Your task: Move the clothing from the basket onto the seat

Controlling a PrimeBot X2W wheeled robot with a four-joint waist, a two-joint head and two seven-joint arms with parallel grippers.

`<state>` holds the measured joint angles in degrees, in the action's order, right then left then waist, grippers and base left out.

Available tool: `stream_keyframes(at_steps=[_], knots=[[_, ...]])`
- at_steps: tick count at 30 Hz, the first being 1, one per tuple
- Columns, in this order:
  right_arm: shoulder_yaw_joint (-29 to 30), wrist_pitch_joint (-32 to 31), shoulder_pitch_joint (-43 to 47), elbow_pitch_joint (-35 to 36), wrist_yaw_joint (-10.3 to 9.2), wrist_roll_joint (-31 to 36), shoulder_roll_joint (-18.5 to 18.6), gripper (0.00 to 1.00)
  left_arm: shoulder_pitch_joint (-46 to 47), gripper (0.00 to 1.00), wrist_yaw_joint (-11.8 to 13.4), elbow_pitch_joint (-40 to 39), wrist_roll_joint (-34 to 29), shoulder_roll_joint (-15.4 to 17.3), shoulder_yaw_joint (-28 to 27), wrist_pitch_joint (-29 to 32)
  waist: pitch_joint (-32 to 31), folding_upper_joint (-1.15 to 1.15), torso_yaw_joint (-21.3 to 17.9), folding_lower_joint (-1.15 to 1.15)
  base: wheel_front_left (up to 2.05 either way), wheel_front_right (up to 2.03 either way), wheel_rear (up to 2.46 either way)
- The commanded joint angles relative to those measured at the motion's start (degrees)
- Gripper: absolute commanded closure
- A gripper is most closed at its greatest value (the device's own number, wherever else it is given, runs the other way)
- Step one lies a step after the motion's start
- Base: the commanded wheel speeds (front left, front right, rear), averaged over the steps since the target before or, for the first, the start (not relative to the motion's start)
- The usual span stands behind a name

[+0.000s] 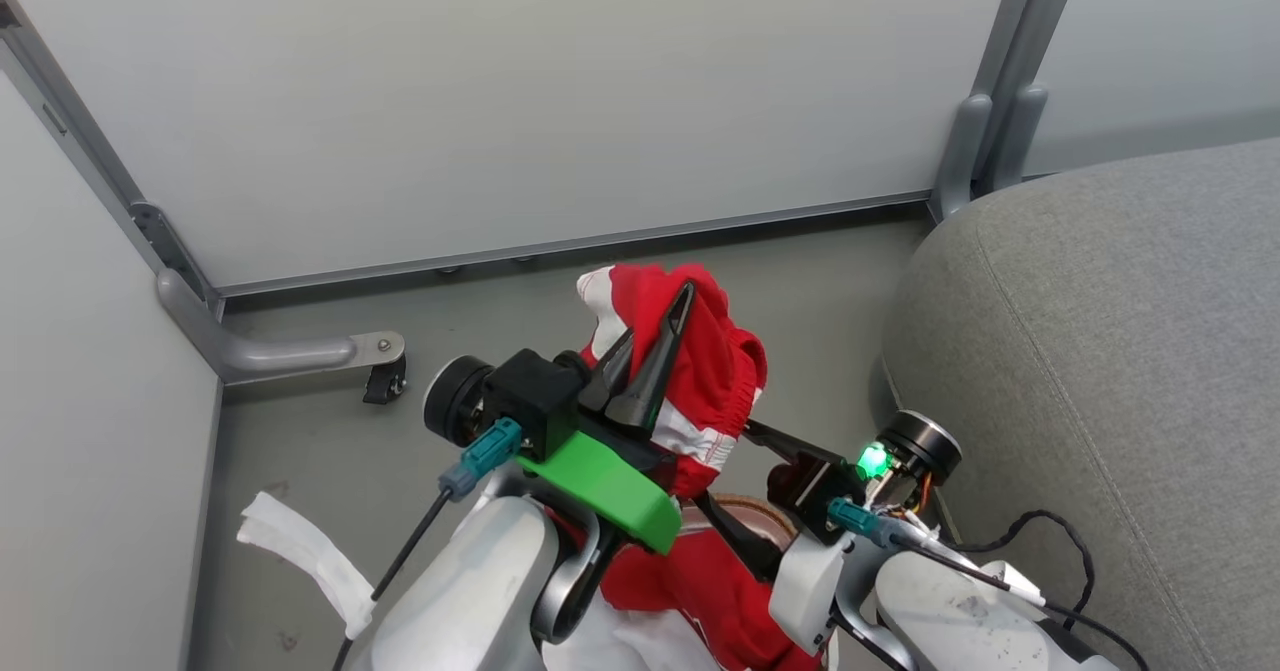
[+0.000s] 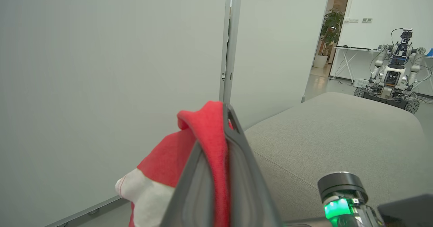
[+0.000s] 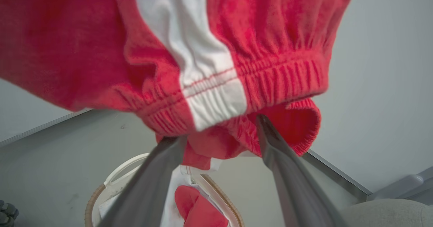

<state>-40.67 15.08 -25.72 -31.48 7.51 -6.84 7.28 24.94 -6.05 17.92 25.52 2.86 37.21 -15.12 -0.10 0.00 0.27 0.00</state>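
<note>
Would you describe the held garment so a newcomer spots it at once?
Left of the big grey seat, the left gripper pinches a red garment aloft. Its elastic waistband and white stripe distinguish it from the red piece in the basket.

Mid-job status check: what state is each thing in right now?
Left gripper: shut on the red-and-white elastic-waist shorts.
Shorts: lifted, hanging.
Right gripper: open, tips near the shorts.
White perforated plastic basket, brown woven rim: red garment inside.
Grey woven-fabric seat cushion: bare where visible.
</note>
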Motion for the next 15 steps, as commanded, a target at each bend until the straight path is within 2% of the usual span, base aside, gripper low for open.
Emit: stream_keyframes(at_steps=[1,13,14,15], knots=[[-0.64,0.12,-0.58,-0.62,-0.04,0.66,-0.01,0.00,0.86,1.00,-0.23,-0.46,0.59,0.11,0.55,-0.04,-0.02,0.00,0.20,0.00,0.00,0.00,0.00],[-1.85,0.11,-2.80,-5.35,-0.04,2.47,-1.73,0.00,1.56,1.00,-0.86,-2.22,2.08,0.10,6.05,-0.04,-0.79,0.00,2.15,0.00,0.00,0.00,0.00],[-1.93,0.12,-2.66,-6.01,-0.05,2.04,-1.87,0.24,1.54,1.00,-0.87,-2.11,2.10,0.10,6.20,-0.04,-0.91,0.00,2.29,0.00,0.00,0.00,0.00],[-2.21,0.12,-2.52,-6.58,-0.05,1.45,-2.04,1.00,1.49,1.00,-0.80,-1.84,2.19,0.10,6.24,-0.04,-1.03,0.00,2.41,0.00,0.00,0.00,0.00]])
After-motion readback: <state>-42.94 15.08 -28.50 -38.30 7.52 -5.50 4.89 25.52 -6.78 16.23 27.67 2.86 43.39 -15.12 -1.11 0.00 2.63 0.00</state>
